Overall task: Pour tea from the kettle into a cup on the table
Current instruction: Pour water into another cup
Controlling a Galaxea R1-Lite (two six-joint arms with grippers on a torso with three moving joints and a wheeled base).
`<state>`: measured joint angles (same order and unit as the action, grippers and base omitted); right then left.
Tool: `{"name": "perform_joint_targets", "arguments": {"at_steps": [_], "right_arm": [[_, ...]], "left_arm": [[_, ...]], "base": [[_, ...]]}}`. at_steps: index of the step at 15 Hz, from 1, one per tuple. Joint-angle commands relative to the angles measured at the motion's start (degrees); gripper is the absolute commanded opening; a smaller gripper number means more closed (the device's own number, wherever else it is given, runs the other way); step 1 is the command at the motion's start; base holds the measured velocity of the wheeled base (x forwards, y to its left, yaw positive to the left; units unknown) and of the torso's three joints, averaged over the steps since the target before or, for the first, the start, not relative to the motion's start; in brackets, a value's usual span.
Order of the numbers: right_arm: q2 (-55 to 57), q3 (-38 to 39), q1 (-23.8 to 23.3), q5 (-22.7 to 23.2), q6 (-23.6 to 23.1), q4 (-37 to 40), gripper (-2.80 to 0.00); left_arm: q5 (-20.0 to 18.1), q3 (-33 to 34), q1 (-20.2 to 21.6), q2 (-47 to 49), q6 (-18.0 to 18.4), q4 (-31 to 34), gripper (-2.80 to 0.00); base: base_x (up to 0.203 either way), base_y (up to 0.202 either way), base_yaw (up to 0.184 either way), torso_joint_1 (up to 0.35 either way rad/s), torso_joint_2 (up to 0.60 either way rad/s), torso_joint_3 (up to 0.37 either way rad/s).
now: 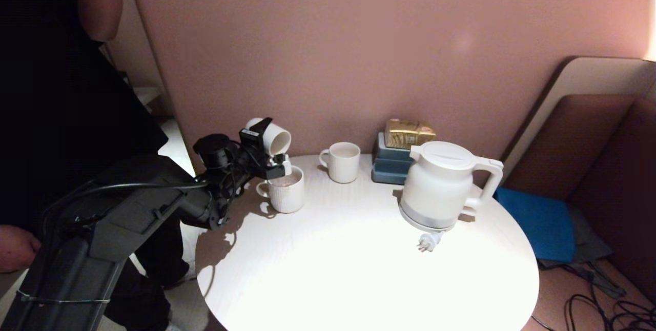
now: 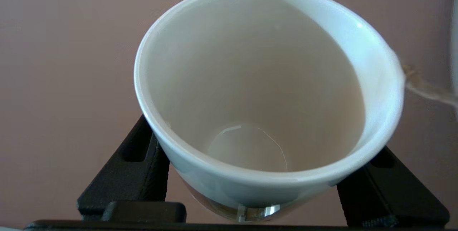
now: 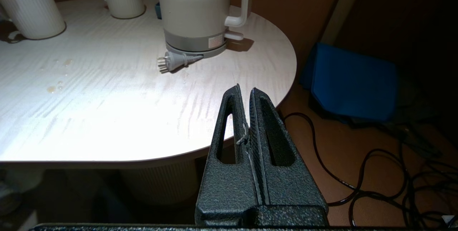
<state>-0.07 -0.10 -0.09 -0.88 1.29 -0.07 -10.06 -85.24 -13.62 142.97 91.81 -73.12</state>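
Between the left gripper's [image 1: 270, 147] two wide fingers [image 2: 125, 177] sits a smooth white cup [image 2: 257, 91], tipped over a ribbed cup [image 1: 285, 191] that holds tea [image 1: 285, 181]. It looks slippery and easy to break. Well apart, the kettle [image 1: 442, 185] looks heavy; its handle [image 1: 489, 180] seems best to grab. Near it the table [image 1: 359, 269] has room. The right gripper [image 3: 247, 113] is closed, holding nothing.

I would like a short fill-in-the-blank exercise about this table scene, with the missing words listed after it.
1. The left gripper holds a smooth white cup tipped over a ribbed ____.
2. The kettle stands on the table with its ____ lying unplugged in front of it.
3. The right gripper is ____ and holds nothing.

Missing words: mug; plug; shut
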Motion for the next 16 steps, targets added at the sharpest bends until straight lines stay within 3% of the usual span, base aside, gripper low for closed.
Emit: {"name": "perform_joint_targets", "arguments": {"at_steps": [1,9,10,12,16], "right_arm": [[0.1,0.0,0.0,0.0,0.0,0.0,-2.80],[0.1,0.0,0.0,0.0,0.0,0.0,-2.80],[0.1,0.0,0.0,0.0,0.0,0.0,-2.80],[0.1,0.0,0.0,0.0,0.0,0.0,-2.80],[0.1,0.0,0.0,0.0,0.0,0.0,-2.80]], "left_arm": [[-0.1,-1.1,0.0,0.2,0.5,-0.4,-2.80],[-0.1,-0.9,-0.1,0.2,0.3,-0.5,-2.80],[0.0,-0.8,-0.1,0.2,-1.6,-0.5,-2.80],[1.7,-0.7,-0.9,0.3,-10.0,-0.5,-2.80],[9.8,3.4,-2.1,-2.4,-25.0,0.0,-2.80]], "base": [[0.000,0.000,0.000,0.000,0.00,0.000],[0.000,0.000,0.000,0.000,0.00,0.000],[0.000,0.000,0.000,0.000,0.00,0.000],[0.000,0.000,0.000,0.000,0.00,0.000],[0.000,0.000,0.000,0.000,0.00,0.000]]}}
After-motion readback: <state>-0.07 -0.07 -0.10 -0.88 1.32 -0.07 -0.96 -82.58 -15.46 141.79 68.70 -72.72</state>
